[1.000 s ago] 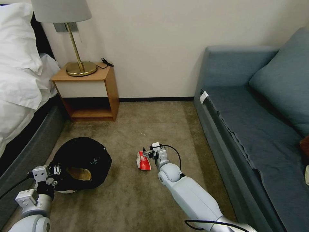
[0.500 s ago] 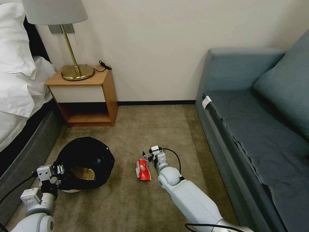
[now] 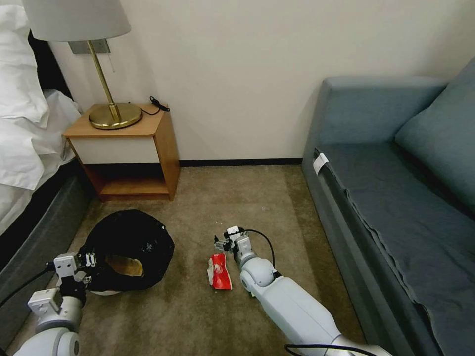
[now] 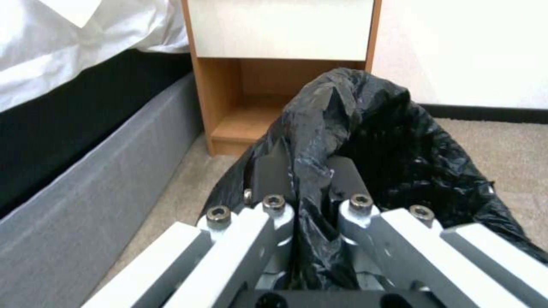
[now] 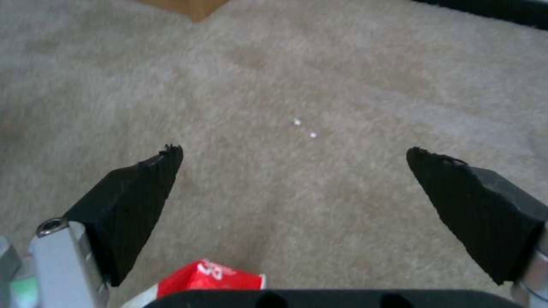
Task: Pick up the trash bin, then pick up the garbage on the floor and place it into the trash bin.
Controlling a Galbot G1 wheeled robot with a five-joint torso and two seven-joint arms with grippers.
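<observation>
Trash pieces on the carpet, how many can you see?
1: a red-and-white crinkly wrapper lies on the carpet, beside the open right gripper. A tan scrap sits inside the black-bagged bin.

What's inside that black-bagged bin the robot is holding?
In the trash bin, held at the rim by the left gripper, a tan scrap lies against the black bag. The overhanging bag hides the rest of the inside. The red-white wrapper lies on the carpet.
</observation>
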